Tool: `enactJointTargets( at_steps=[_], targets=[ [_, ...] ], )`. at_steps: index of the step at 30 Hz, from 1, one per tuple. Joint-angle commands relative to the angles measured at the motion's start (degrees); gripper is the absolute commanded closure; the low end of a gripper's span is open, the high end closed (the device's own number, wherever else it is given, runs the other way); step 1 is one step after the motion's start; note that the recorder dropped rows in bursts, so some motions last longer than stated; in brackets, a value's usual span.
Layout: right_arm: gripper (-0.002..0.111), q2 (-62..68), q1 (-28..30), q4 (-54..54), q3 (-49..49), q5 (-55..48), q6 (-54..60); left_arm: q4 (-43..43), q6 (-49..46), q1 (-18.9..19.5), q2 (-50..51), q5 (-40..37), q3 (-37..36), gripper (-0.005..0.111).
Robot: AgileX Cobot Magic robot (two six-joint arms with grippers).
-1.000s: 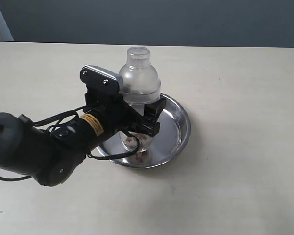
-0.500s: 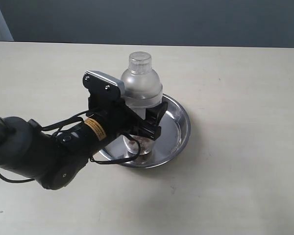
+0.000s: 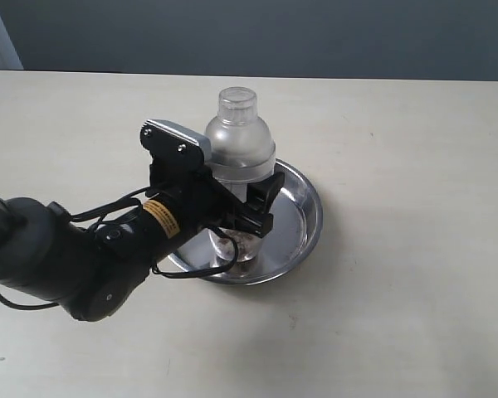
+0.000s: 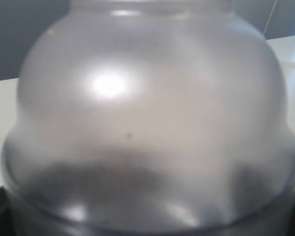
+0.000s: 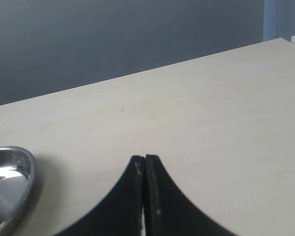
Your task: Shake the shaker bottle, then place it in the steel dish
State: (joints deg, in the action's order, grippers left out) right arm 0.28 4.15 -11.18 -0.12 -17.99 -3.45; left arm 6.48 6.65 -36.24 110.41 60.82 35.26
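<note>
The frosted shaker bottle (image 3: 239,137) stands upright in the steel dish (image 3: 311,207), its base on the dish's flat bottom and brown grains showing low inside it. My left gripper (image 3: 236,211) is shut on the bottle's body below the domed shoulder, with one black finger (image 3: 266,197) showing on the bottle's right side. The left wrist view holds mostly the bottle's dome (image 4: 147,123), close up; the fingers show in part at the lower left and right edges there. My right gripper (image 5: 145,158) is shut with nothing in it, above the bare table beside the dish's rim (image 5: 12,179). It lies outside the exterior view.
The pale wooden table (image 3: 415,274) stretches out on all sides of the dish. A dark grey wall (image 3: 274,33) runs behind its far edge. The left arm's black body and cables (image 3: 75,257) lie low over the table at the front left.
Over the last second the left gripper and the bottle shifted slightly right and down into the dish; in the last half second nothing has visibly moved.
</note>
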Motion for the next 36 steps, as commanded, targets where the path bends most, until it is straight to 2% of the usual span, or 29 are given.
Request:
enactJointTargets(
  at_steps=[1, 5, 6, 8, 11, 12, 14, 16, 19, 36],
  targets=[
    [0.109, -0.28, -0.23, 0.14, 0.12, 0.45, 0.23, 0.22, -0.28, -0.37, -0.35, 2.17, -0.07, 0.106],
    [0.109, -0.28, -0.23, 0.14, 0.12, 0.45, 0.23, 0.48, -1.73, -0.37, -0.35, 2.13, -0.07, 0.106],
    [0.109, -0.28, -0.23, 0.14, 0.12, 0.45, 0.23, 0.48, -1.73, -0.37, -0.35, 2.13, -0.07, 0.102],
    [0.109, -0.28, -0.23, 0.14, 0.12, 0.45, 0.23, 0.79, -1.73, -0.37, -0.35, 2.02, -0.07, 0.084],
    [0.109, -0.28, -0.23, 0.14, 0.12, 0.45, 0.23, 4.76, -4.23, -0.37, -0.35, 1.91, -0.07, 0.042],
    [0.109, -0.28, -0.23, 0.14, 0.12, 0.45, 0.23, 5.63, -4.29, -0.37, -0.35, 1.91, -0.07, 0.033],
    [0.109, -0.28, -0.23, 0.14, 0.12, 0.45, 0.23, 6.28, -4.29, -0.37, -0.35, 1.76, -0.07, 0.017],
    [0.109, -0.28, -0.23, 0.14, 0.12, 0.45, 0.23, 6.17, -4.29, -0.37, -0.35, 1.76, -0.07, 0.008],
    [0.109, -0.28, -0.23, 0.14, 0.12, 0.45, 0.23, 3.98, -4.29, -0.37, -0.35, 2.12, -0.07, 0.004],
    [0.109, -0.28, -0.23, 0.14, 0.12, 0.45, 0.23, 3.34, -4.19, -0.37, -0.35, 2.59, -0.07, 0.004]
  ],
)
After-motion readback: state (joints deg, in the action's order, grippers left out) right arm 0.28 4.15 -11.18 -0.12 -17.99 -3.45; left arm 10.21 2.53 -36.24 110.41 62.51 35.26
